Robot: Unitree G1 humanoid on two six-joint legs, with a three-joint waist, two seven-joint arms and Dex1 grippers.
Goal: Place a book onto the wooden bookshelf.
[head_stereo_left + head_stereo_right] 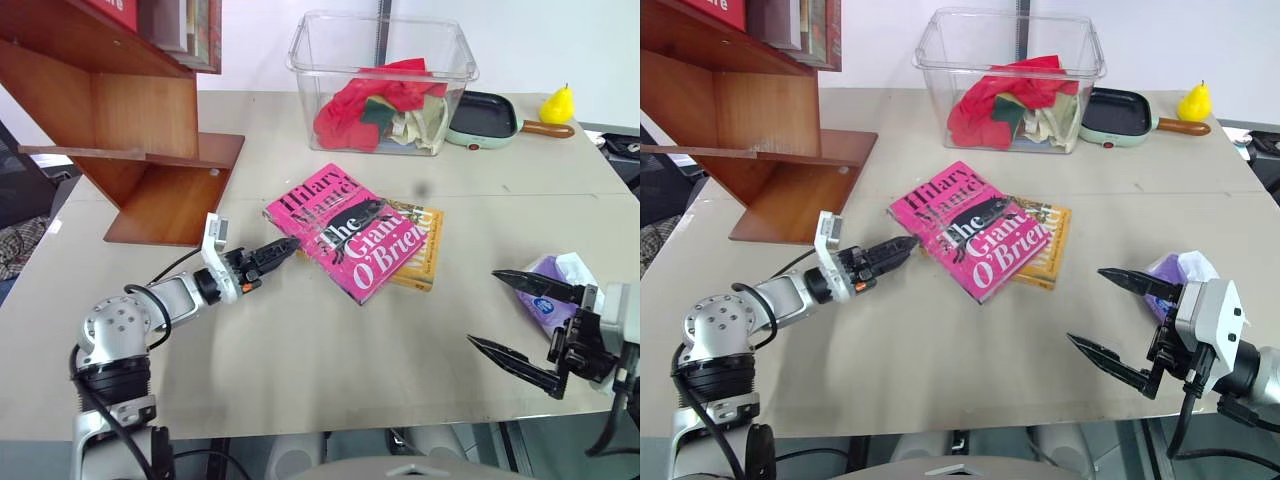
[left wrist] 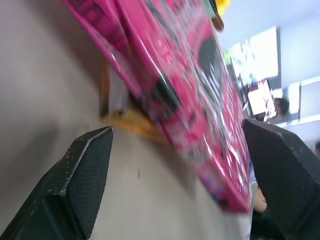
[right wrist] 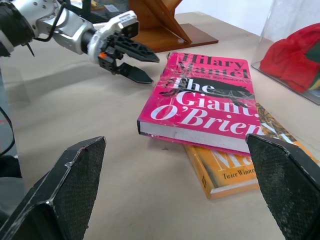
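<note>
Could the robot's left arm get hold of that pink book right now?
Probably yes: the left tool is open at the corner of the pink book, which lies on a yellow book, with nothing between them.

A: The book (image 1: 352, 231) just beyond the left gripper's black fingertips (image 1: 285, 245) is bright pink, with white and black lettering.

B: And beneath it?

A: A yellow-orange book (image 1: 420, 250). Past both, reddish-brown wooden bookshelf (image 1: 140, 140); a clear bin (image 1: 380, 60) holds red cloth (image 1: 365, 105).
</note>
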